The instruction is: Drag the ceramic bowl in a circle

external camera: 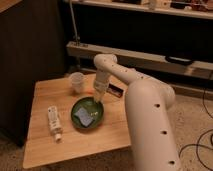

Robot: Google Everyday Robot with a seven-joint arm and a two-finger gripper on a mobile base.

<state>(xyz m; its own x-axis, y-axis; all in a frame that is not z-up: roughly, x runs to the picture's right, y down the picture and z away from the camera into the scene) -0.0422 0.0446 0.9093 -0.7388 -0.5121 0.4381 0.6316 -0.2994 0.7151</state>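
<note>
The ceramic bowl [88,113], a wide, shallow, dark-green dish with a grey cloth-like item inside, sits near the middle of the small wooden table [45,145]. My white arm reaches over from the right and bends down. The gripper [96,98] points down at a slight tilt onto the bowl's far rim. The fingers show at the rim.
A small translucent white cup [77,81] stands behind the bowl at the table's back. A white bottle [54,122] lies on its side left of the bowl. A dark flat item [116,91] lies at the back right. Dark cabinets and a low shelf stand behind the table.
</note>
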